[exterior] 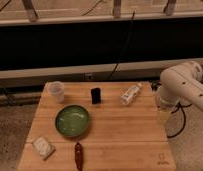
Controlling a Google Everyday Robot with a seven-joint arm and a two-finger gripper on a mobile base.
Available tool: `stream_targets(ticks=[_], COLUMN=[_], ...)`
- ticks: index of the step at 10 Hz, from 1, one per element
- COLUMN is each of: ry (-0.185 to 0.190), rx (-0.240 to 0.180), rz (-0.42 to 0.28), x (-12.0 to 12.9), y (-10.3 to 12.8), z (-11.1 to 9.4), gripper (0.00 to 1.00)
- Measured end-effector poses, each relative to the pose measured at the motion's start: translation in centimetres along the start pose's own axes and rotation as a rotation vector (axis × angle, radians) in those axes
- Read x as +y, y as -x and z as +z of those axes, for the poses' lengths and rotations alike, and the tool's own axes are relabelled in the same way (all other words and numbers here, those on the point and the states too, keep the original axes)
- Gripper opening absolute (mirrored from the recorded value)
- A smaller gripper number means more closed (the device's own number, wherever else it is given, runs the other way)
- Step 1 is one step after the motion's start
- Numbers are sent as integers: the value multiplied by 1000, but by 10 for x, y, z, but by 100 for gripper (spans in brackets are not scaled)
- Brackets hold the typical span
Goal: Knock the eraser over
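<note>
The eraser (96, 95) is a small black block standing upright at the back middle of the wooden table (125, 140). It stands between a clear plastic cup (56, 92) on its left and a white bottle (131, 94) lying on its side to its right. My gripper (164, 118) hangs below the white arm (184, 84) over the table's right edge. It is well to the right of the eraser, beyond the bottle, and touches nothing.
A green bowl (72, 120) sits in front of the eraser, left of centre. A pale speckled block (44, 147) lies at the front left corner. A reddish-brown object (78, 155) lies at the front edge. Black cables hang behind the table.
</note>
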Motion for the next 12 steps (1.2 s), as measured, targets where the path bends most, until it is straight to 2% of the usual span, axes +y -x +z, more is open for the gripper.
stream_targets(ticks=[3, 6, 8, 12], ry=[0, -27, -34, -49], rx=[0, -7, -4, -8], rz=[0, -17, -20, -42], x=[0, -21, -22, -37], y=[0, 11, 10, 24], z=[0, 2, 3, 5], gripper=[80, 80, 80, 80])
